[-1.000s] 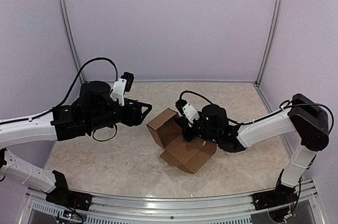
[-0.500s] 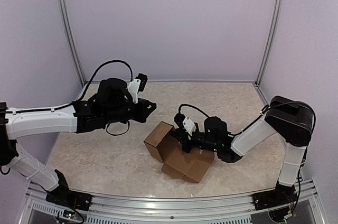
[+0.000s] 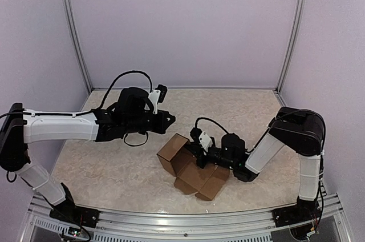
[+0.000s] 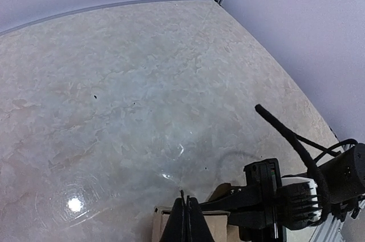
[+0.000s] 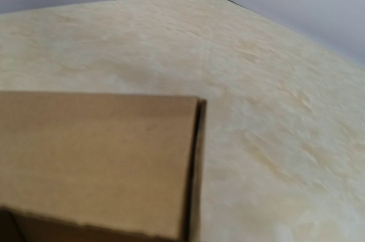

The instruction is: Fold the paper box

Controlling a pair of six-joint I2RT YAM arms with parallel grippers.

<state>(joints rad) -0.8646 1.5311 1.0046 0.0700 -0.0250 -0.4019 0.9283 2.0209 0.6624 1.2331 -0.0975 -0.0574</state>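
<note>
Paper box [image 3: 193, 168]: brown, half-folded, one side raised, front-centre of table [image 3: 108, 165].
Right gripper [image 3: 202, 153]: clenched on a box panel, low at its middle.
Left gripper [image 3: 170, 120]: fingers pressed together, hovering just behind box.

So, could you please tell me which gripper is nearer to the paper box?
Right. The right gripper is against the paper box, over its middle; the left gripper hangs clear of it, beyond its far left corner.
</note>
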